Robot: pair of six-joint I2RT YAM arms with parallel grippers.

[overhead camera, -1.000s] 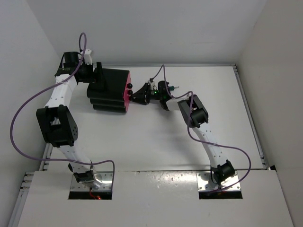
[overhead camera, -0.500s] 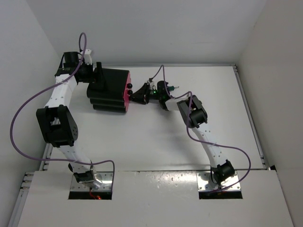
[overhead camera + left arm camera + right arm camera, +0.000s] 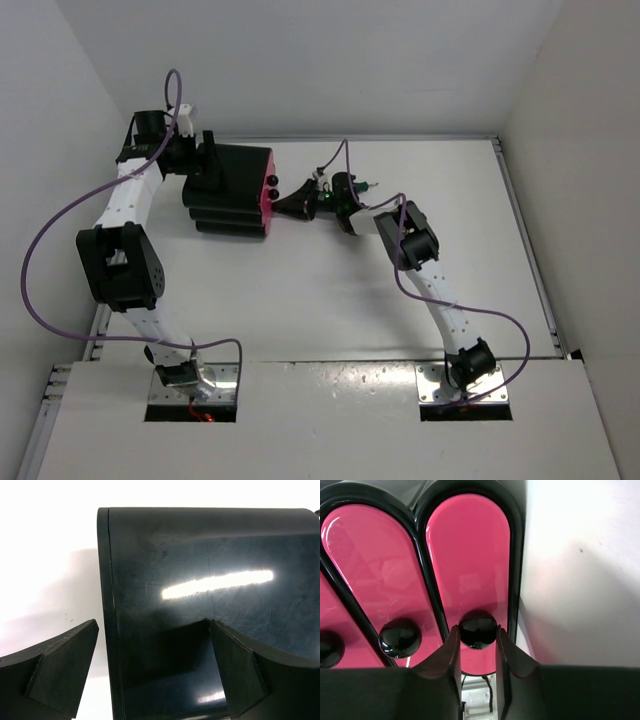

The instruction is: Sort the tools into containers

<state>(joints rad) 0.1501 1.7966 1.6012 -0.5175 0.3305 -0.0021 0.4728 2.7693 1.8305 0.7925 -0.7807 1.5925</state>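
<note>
Item: drawer knob, round, black. Location: dead ahead of your right gripper, whose fingertips are pinched against its two sides. Its pink drawer likely slides straight back along your wrist line. Your left gripper: spread wide, holding nothing, cabinet just ahead.

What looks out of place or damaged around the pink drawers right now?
Nothing stands out. The pink drawer fronts sit flush in the black cabinet, knobs intact; the right gripper pinches one knob, and the left gripper sits open at the cabinet's back edge.
</note>
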